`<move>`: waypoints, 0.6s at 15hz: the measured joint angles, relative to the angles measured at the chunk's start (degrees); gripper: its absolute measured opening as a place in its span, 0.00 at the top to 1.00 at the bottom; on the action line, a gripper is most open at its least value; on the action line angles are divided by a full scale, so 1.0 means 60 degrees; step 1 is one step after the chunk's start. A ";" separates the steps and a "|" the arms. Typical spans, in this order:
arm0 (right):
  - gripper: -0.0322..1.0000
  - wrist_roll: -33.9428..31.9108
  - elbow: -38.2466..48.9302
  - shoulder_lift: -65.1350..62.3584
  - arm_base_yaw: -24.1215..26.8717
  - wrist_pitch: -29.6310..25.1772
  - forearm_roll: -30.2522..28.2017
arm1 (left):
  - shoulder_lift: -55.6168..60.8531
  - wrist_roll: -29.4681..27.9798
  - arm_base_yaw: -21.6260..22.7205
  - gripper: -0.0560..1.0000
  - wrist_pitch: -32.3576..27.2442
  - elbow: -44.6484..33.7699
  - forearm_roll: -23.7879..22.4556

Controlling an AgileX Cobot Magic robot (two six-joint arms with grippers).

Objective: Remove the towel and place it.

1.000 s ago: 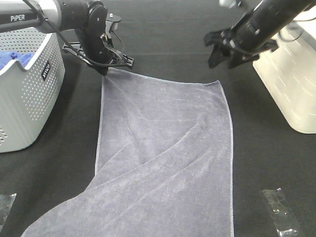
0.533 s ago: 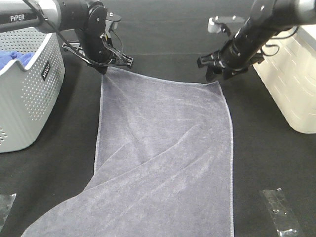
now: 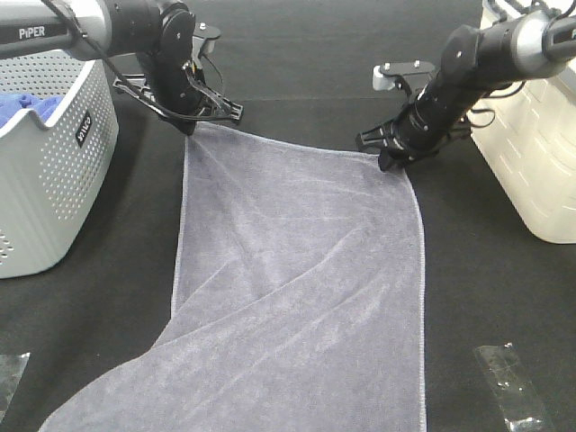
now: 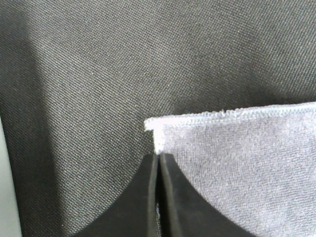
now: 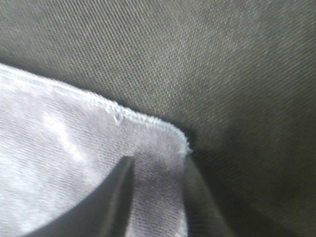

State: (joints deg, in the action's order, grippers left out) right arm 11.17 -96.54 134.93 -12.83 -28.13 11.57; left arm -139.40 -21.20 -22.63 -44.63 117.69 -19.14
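The black bench (image 3: 315, 54) carries the grey-purple towel (image 3: 297, 270), spread flat from centre to 6 o'clock. The left gripper (image 3: 191, 126) has its jaws clamped on the towel's 11 o'clock corner. The right gripper (image 3: 389, 160) straddles the 1 o'clock corner, jaws apart.

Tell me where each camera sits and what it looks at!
High camera: up above the table, looking down on the towel, showing the left gripper and the right gripper.
Left wrist camera: on the left arm, looking past its shut fingers at one towel corner.
Right wrist camera: on the right arm, looking between its open fingers at another corner.
Shared: both wrist corners also show in the high view.
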 joint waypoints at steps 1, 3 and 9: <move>0.73 -0.0010 -0.0029 0.0019 0.0000 0.0000 -0.0010 | 0.0000 0.0000 0.0000 0.95 0.0000 0.0000 0.0000; 0.94 -0.0010 -0.0143 0.0029 0.0029 -0.0162 -0.0038 | 0.0000 0.0000 0.0000 0.95 0.0019 0.0000 0.0000; 0.97 -0.0563 -0.2053 -0.0010 0.0029 -0.1757 -0.1127 | 0.0000 0.0191 0.0000 0.95 0.0000 0.0153 -0.0153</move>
State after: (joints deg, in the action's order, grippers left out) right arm 7.79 -108.86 134.87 -12.66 -38.67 4.81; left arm -139.40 -20.05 -22.63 -44.63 118.60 -20.05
